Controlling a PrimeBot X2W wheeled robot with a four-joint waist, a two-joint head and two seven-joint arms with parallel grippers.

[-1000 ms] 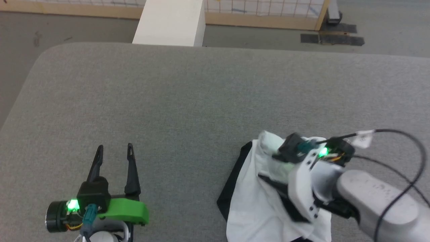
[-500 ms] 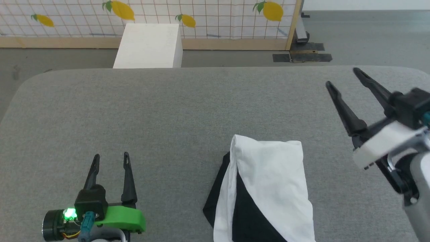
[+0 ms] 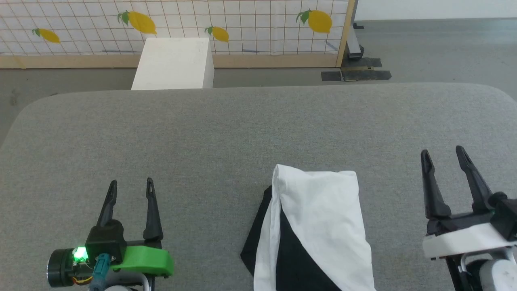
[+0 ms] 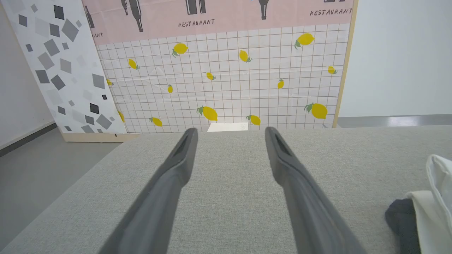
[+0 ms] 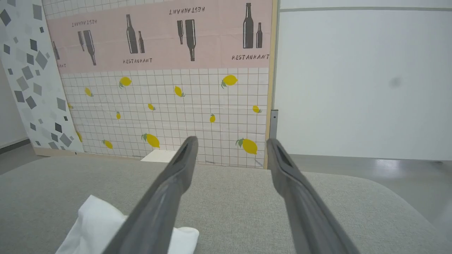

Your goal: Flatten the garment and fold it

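One garment [image 3: 319, 218], folded

White over black, lying at 6 o'clock on the grey padded table [image 3: 226, 129]. Left gripper [image 3: 131, 182] at its 9 o'clock, well apart, fingers spread, empty. Right gripper [image 3: 442, 150] at its 3 o'clock, apart, fingers spread, empty.

Head cam: high up, looks fwd & down over grey tabletop [image 3: 242, 129] toward lemon-print wall [image 3: 258, 24]. L & R wrist cams: low, close to tabletop, facing approx. level at same wall. All 3 share wall, white box [image 3: 171, 62], garment [image 3: 319, 218].
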